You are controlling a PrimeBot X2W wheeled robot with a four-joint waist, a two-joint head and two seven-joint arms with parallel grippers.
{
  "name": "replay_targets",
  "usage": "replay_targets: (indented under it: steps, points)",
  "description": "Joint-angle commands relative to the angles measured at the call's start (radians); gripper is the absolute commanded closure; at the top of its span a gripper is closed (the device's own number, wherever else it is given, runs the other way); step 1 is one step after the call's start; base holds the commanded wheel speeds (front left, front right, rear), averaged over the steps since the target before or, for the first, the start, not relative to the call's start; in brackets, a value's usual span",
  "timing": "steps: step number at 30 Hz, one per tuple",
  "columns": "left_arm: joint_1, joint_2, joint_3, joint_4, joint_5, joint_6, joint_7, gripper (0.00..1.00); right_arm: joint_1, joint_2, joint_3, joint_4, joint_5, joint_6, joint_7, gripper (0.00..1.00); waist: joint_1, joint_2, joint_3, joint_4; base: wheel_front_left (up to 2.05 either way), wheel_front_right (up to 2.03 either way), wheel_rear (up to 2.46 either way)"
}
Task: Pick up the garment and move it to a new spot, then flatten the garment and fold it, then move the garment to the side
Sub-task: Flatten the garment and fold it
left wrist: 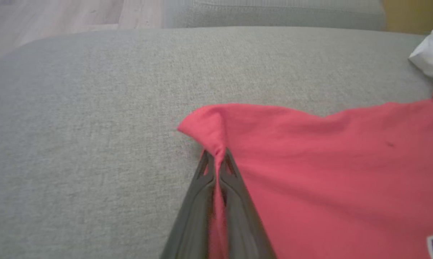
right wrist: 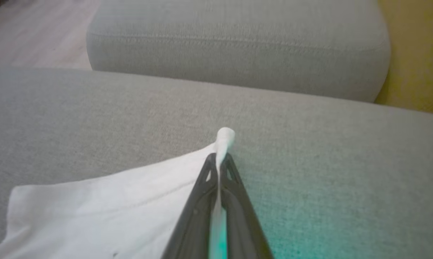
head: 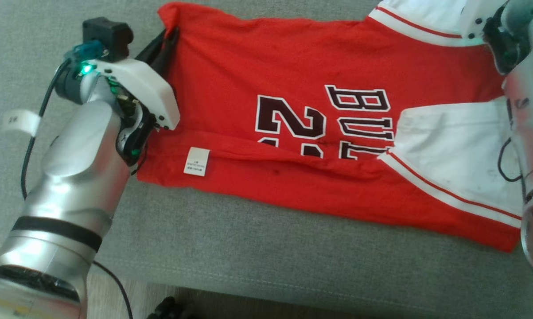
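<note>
L tool (left wrist: 215,155) is clamping jersey (head: 301,66) red corner; R tool (right wrist: 220,158) is clamping its white corner; jersey lying on cushion (head: 248,248).

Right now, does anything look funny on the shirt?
Yes. The near edge of the shirt is flopped over, so its inside label shows and the fold hides part of the print. Small dark marks dot the white sleeve.

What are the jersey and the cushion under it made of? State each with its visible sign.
The jersey: soft matte knit fabric, possibly cotton or polyester; it creases and bunches where the left gripper pinches it. The cushion: grey woven upholstery, matte, with a flecked weave and a stitched seam along its edge.
</note>
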Motion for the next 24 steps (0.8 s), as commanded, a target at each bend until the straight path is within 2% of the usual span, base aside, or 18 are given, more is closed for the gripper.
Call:
replay_targets:
  steps: [1,8,12,19,24]
  points:
    - [-0.049,0.047,0.048,-0.006,-0.010,0.005,-0.041,1.00,-0.043,0.010,-0.001,-0.036,-0.017,0.003,-0.061,1.00,-0.0001,0.0000,-0.008,-0.008,0.00,0.00,0.00]
    - [-0.042,0.055,0.068,0.036,-0.025,0.011,-0.096,1.00,-0.043,0.018,-0.026,-0.033,-0.019,0.003,-0.209,1.00,-0.0001,0.0000,-0.040,-0.036,0.00,0.00,0.00]
    - [-0.020,0.061,0.084,0.045,-0.034,0.014,-0.125,1.00,-0.027,0.040,-0.012,-0.020,0.018,0.003,-0.270,1.00,-0.0001,0.0000,-0.068,-0.060,0.00,0.00,0.00]
    - [0.064,0.067,0.114,0.032,-0.033,0.026,-0.147,1.00,0.075,0.068,0.073,-0.058,0.164,0.003,-0.360,1.00,-0.0001,0.0000,-0.139,-0.107,0.00,0.00,0.00]
    - [0.169,0.072,0.164,-0.025,-0.023,0.053,-0.148,1.00,0.220,0.063,0.175,-0.146,0.299,0.003,-0.376,1.00,-0.0001,0.0000,-0.207,-0.136,0.00,0.00,0.00]
